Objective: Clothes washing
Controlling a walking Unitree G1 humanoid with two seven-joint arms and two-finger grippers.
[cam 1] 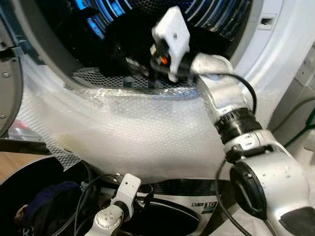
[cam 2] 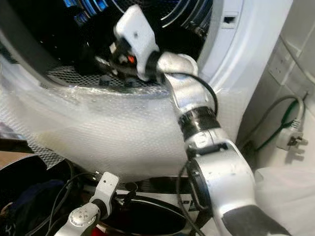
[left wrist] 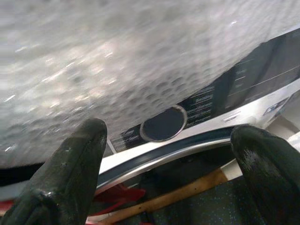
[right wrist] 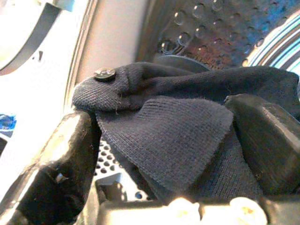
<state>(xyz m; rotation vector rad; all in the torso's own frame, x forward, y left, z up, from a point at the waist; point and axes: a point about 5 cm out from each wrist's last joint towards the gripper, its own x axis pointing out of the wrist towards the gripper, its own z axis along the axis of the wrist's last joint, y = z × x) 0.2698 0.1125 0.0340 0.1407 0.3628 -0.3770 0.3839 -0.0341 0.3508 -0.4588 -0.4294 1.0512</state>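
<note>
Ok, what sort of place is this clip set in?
Probably a home laundry corner. The right gripper reaches into a washing machine drum with a dark knitted garment between its fingers, a wall socket with a plug sits beside the machine, and a control panel dial shows below.

Right end effector (right wrist: pixel 164 154) and garment (right wrist: pixel 187 136) inside drum (cam 1: pixel 123 76); bubble wrap (cam 1: pixel 133 128) below.
</note>
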